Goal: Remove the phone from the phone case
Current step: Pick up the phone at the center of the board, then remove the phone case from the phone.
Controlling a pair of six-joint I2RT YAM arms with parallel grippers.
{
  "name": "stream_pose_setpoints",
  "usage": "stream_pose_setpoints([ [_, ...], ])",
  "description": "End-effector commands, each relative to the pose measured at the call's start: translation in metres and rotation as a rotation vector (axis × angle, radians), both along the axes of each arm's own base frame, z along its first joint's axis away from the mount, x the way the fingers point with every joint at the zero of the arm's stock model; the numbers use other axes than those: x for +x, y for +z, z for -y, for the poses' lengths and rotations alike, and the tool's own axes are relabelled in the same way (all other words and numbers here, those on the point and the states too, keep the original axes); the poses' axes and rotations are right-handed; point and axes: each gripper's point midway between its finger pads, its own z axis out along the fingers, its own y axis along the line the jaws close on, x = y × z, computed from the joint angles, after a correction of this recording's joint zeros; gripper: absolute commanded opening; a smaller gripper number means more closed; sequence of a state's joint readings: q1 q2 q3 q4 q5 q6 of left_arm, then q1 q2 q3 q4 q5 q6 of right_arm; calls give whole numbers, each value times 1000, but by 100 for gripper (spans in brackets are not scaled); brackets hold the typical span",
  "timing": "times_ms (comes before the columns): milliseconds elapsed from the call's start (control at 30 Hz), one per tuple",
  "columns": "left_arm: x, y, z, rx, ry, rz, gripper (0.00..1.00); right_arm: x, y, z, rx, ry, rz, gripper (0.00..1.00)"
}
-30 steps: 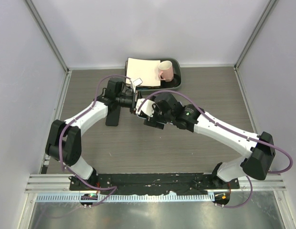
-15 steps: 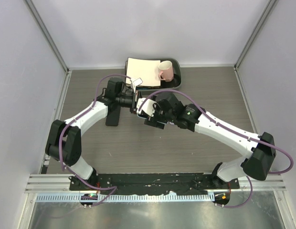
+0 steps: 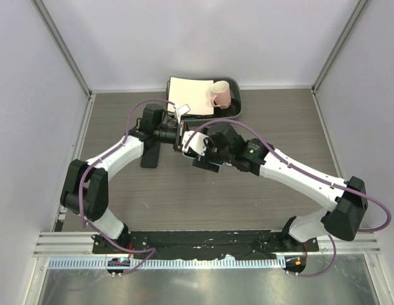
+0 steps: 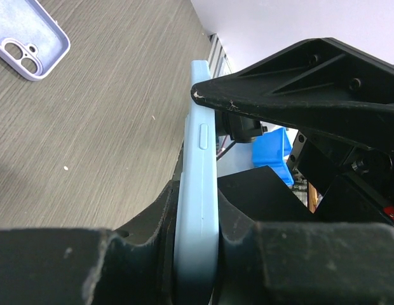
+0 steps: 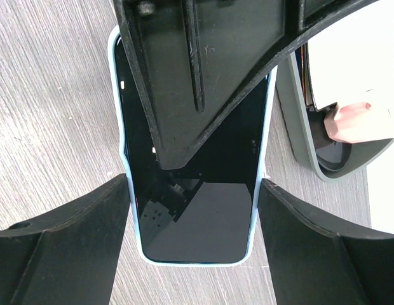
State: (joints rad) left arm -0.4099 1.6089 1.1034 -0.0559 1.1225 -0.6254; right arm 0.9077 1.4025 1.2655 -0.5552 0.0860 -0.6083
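Note:
A phone with a black screen (image 5: 197, 216) sits in a light-blue case (image 4: 198, 159). My left gripper (image 4: 198, 203) is shut on the cased phone across its front and back, and holds it edge-up above the table. Its upper finger (image 5: 197, 76) covers the top of the screen in the right wrist view. My right gripper (image 5: 194, 184) spans the phone's width, with a finger against each long side of the case. In the top view both grippers (image 3: 178, 135) (image 3: 192, 141) meet at the table's middle, and the phone is mostly hidden between them.
A lilac empty phone case (image 4: 28, 38) lies flat on the wooden table. A dark tray (image 3: 237, 107) at the back holds a white folded sheet (image 3: 187, 92) and a pink mug (image 3: 220, 95). White walls enclose the table on three sides.
The right arm's wrist and forearm have shifted slightly. The left gripper has closed further on the cased phone; the right grip looks unchanged.

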Motion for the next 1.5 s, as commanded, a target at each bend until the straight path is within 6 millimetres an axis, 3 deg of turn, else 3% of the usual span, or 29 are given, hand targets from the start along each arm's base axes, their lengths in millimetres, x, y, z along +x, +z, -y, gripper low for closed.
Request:
stream_pose_setpoints([
  [0, -3, 6, -1, -10, -13, 41, 0, 11, 50, -6, 118, -17, 129, 1],
  [133, 0, -4, -4, 52, 4, 35, 0, 12, 54, -3, 107, -22, 142, 1],
  [467, 7, -7, -8, 99, 47, 80, 10, 5, 54, 1, 97, -5, 131, 1],
  [667, 6, -8, -10, 107, 48, 93, 28, 5, 59, 4, 107, -10, 141, 1],
  [800, 5, -9, -10, 109, 46, 96, 53, 4, 60, 4, 112, -9, 139, 1],
  [1133, 4, -5, -8, 83, 40, 90, 47, 5, 48, 1, 102, -4, 118, 1],
  [1467, 0, 5, -6, 46, 24, 77, 24, 14, 39, -4, 107, -36, 115, 1],
])
